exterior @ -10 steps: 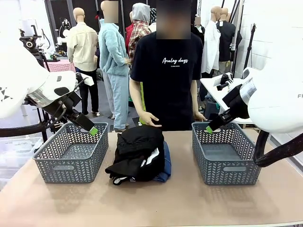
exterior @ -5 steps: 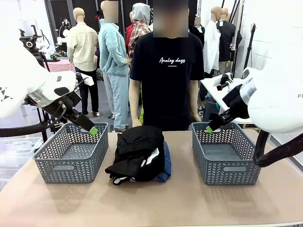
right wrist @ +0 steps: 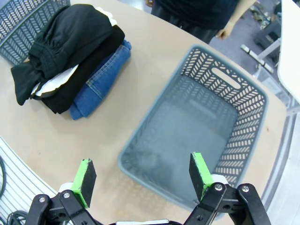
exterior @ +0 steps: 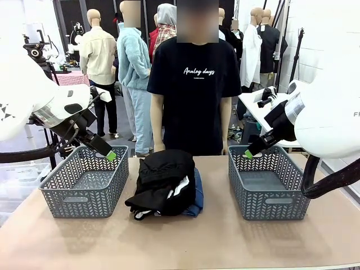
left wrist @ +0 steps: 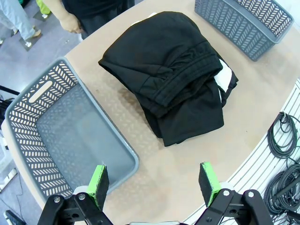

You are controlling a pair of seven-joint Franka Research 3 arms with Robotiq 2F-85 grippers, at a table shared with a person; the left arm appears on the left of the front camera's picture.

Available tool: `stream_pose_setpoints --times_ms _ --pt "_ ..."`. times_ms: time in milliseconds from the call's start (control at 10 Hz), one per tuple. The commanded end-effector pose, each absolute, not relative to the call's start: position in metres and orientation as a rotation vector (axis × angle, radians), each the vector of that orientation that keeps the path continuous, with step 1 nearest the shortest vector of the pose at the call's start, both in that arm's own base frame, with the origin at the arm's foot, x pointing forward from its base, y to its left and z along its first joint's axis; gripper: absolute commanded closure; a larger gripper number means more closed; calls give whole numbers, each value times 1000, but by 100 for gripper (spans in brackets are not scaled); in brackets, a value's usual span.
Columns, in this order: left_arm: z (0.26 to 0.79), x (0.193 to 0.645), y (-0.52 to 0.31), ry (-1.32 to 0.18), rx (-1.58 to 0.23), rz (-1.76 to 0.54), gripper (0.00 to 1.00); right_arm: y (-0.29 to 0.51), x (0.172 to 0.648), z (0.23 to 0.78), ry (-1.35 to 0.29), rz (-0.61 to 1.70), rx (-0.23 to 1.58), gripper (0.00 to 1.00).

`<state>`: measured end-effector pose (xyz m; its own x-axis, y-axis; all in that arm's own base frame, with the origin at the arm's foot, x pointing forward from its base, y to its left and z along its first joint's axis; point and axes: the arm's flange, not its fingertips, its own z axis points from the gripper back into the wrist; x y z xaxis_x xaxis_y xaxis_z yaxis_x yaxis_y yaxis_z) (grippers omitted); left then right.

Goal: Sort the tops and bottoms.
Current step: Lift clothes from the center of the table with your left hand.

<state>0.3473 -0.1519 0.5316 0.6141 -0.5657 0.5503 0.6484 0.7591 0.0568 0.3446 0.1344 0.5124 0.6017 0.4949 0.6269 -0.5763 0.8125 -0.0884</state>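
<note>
left gripper (left wrist: pixel 153 182) hangs wide open above the left basket (exterior: pixel 63 198). black tops (exterior: pixel 166 171) lie heaped on the jeans (right wrist: pixel 101 78) mid-desk (exterior: pixel 225 242). right gripper (right wrist: pixel 143 180) hangs wide open above the right basket (exterior: pixel 271 209). sorting hasn't begun; next, probably pinch the topmost black garment.

Tan table (exterior: pixel 225 242) in front. White brick wall (exterior: pixel 306 50) on right. Grey floor (left wrist: pixel 18 61). White side table (exterior: pixel 253 104) at back right. Pink-covered table (exterior: pixel 73 77) far left, camera on stand (exterior: pixel 36 52) beside it.

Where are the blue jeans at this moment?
In the front view, the blue jeans lie in the middle of the table, under the black garments, their edge showing on the pile's right side, between the left basket and the right basket.
</note>
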Motion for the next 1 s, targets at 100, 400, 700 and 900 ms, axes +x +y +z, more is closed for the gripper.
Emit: stream_pose_setpoints --times_ms 100,400,700,900 --pt "532 347 -152 -579 -153 -703 0 135 345 513 -693 612 133 0" --pt "527 399 -186 -640 -259 -637 0 135 345 513 -693 612 133 0" --pt "506 472 -226 -546 -240 -539 0 135 345 513 -693 612 133 0" --pt "502 504 -255 -489 -215 -529 0 135 345 513 -693 612 133 0"
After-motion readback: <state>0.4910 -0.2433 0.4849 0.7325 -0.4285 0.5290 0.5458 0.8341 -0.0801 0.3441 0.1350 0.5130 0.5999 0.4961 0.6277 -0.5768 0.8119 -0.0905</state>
